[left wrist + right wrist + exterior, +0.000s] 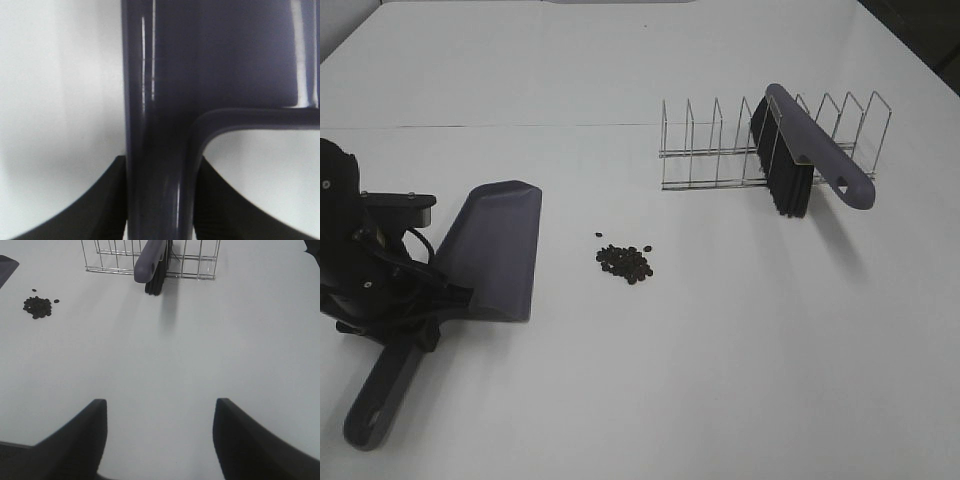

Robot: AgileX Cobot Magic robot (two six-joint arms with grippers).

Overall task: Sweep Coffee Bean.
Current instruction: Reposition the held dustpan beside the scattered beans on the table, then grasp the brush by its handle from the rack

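1. Your left pincer (161, 200) is closing tight on the handle (378, 402) of the dark purple dustpan (498, 245). In the left wrist view, its two black fingers (100, 205) are pressing against both sides of the handle.
2. The dustpan is lying flat on the white tabletop (740, 380) near the left edge, and its wide mouth is pointing toward the far edge.
3. The coffee beans (624, 262) are sitting in a small, tight cluster around the middle of the tabletop. They are just beside the dustpan's right wall but not touching it, and a few loose beans are lying at the fringe of the cluster.
4. Your right pincer (160, 405) is hanging open over bare tabletop with nothing between its fingers.
5. The brush (820, 158) is leaning tilted in the wire rack (710, 155), which is standing toward the far right corner. The brush's black bristles (786, 185) are pointing down, and its purple handle is sticking out toward the right edge.
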